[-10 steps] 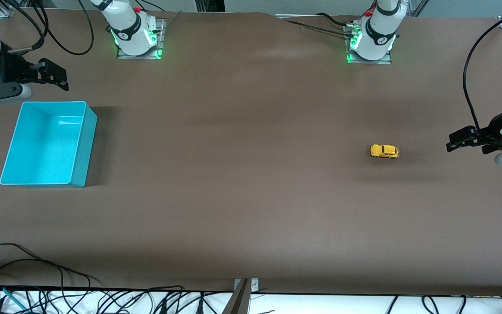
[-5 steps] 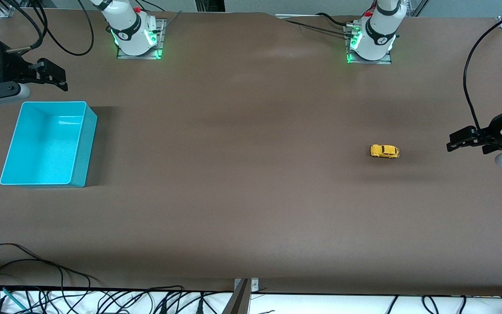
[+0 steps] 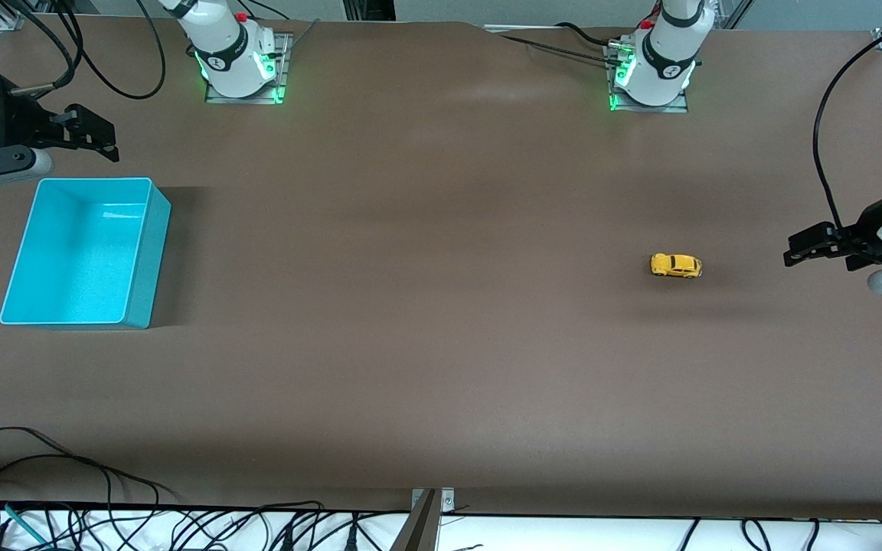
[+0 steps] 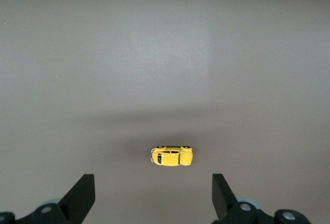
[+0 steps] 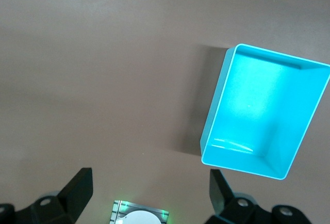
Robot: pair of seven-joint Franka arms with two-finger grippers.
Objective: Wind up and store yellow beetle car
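Note:
The yellow beetle car stands on its wheels on the brown table toward the left arm's end. It also shows in the left wrist view. My left gripper hangs open and empty above the table edge at the left arm's end, apart from the car; in its wrist view the gripper has wide-spread fingers with the car ahead of them. My right gripper is open and empty near the table edge at the right arm's end, by the teal bin; its wrist view shows spread fingers.
An empty teal bin sits at the right arm's end of the table, also in the right wrist view. The arm bases stand along the table's edge farthest from the camera. Cables lie at the edge nearest the camera.
The right gripper has barely moved in the front view. The left gripper has barely shifted. The car has not moved.

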